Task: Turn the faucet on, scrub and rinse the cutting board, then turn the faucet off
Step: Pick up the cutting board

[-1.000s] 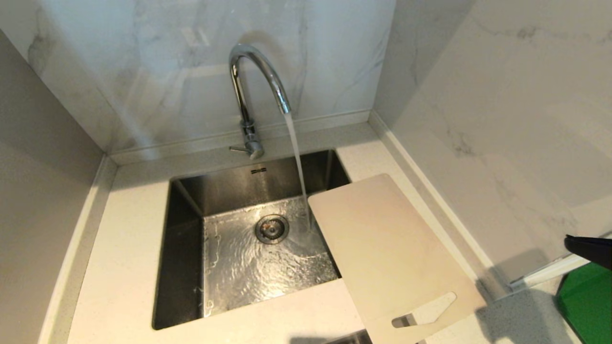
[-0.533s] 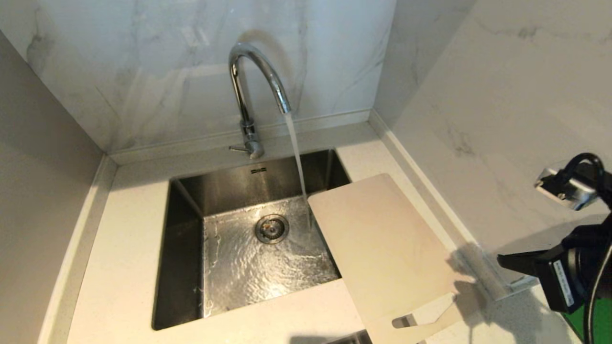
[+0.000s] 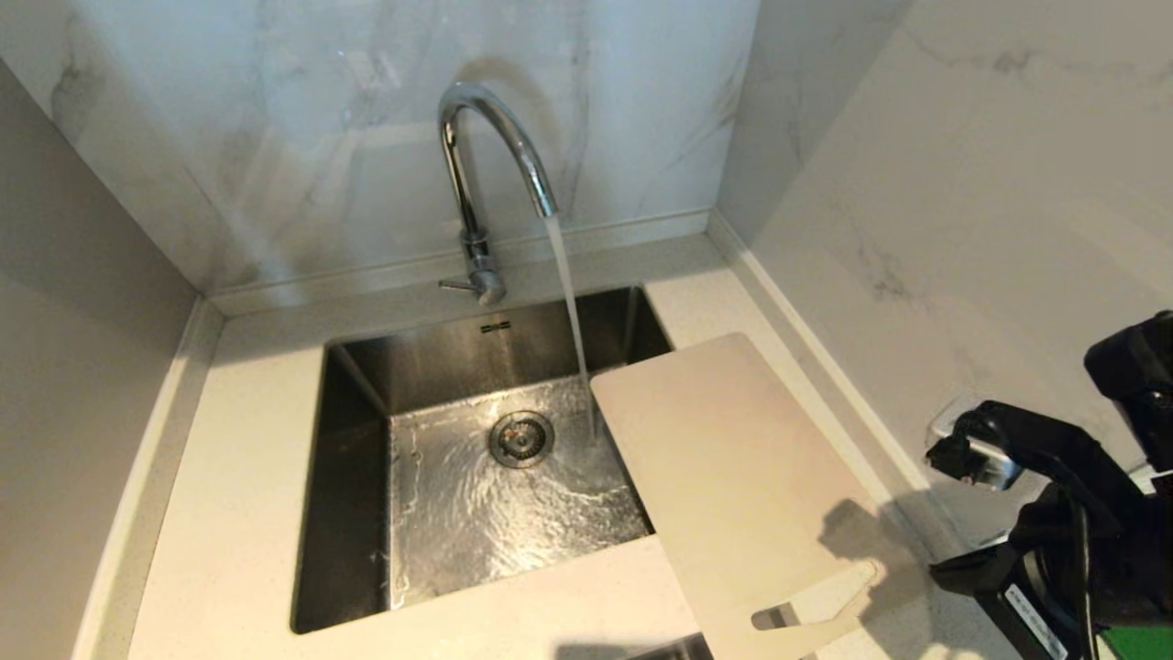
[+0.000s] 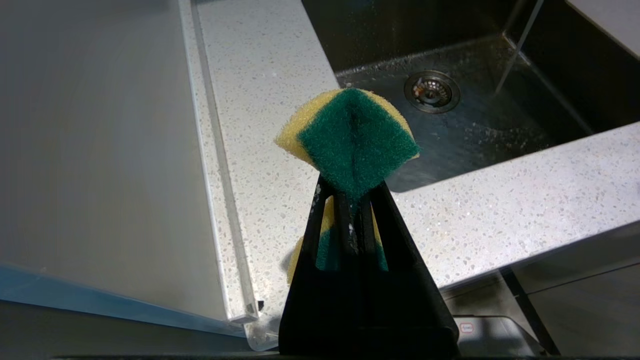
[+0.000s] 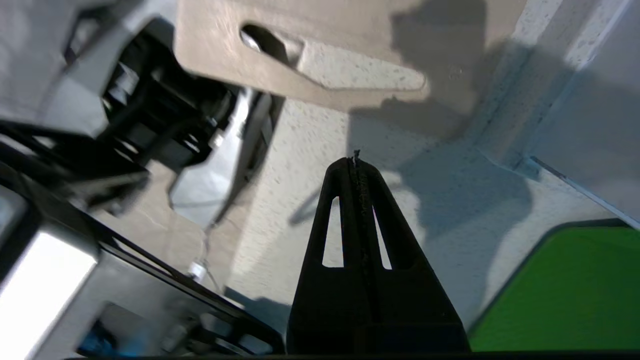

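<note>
Water runs from the chrome faucet (image 3: 495,156) into the steel sink (image 3: 344,513). The pale beige cutting board (image 3: 733,467) lies flat on the counter right of the sink, one corner over the basin and its slanted handle slot (image 3: 811,600) at the near end. My right gripper (image 3: 942,570) hovers just right of that handle end, shut and empty; in the right wrist view its tip (image 5: 356,164) is over bare counter short of the cutting board (image 5: 225,50). My left gripper (image 4: 351,190), out of the head view, is shut on a green and yellow sponge (image 4: 355,135).
Marble walls close in behind and to the right of the counter (image 3: 238,513). A green item (image 5: 565,290) lies on the counter on the side of my right gripper away from the board. Parts of my own base (image 5: 150,110) show beside the board.
My right arm has swung in from the right edge of the head view toward the board's handle end. Water keeps running; the board has not moved.
</note>
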Controlling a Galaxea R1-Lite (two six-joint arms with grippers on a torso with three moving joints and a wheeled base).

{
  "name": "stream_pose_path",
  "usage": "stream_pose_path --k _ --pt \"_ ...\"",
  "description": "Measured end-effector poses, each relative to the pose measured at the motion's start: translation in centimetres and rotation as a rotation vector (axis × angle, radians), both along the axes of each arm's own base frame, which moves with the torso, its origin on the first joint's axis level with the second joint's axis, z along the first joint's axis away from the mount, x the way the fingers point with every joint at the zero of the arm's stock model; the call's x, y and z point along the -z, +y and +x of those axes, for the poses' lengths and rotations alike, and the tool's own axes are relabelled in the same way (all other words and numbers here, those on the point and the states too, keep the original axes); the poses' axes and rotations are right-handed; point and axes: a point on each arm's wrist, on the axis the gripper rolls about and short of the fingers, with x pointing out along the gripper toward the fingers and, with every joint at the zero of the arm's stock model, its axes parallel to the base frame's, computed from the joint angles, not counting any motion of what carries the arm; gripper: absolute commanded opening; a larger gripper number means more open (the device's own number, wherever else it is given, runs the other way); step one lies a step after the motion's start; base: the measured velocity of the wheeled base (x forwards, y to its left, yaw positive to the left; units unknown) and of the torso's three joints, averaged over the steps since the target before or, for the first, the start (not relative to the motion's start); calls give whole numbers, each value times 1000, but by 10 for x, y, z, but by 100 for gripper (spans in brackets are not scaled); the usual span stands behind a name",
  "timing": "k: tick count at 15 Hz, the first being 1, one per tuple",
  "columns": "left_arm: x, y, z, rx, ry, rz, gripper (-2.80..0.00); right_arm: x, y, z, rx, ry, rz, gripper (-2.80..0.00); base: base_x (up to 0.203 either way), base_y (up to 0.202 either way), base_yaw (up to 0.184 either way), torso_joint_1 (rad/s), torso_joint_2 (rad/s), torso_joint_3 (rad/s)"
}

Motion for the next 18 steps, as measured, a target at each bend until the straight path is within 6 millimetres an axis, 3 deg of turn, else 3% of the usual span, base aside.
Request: stream_pose_path --k 7,15,16,18 --pt "0 0 0 0 -1 0 -280 18 5 11 -148 38 -116 -280 0 0 0 0 0 0" --pt "0 0 0 0 0 0 -280 38 21 5 -312 84 -290 -280 0 0 0 0 0 0" --pt "0 0 0 0 0 0 -280 41 22 4 -342 87 -322 0 0 0 0 0 0 0" --pt "0 0 0 0 0 0 -280 44 22 5 -392 69 -393 0 0 0 0 0 0 0"
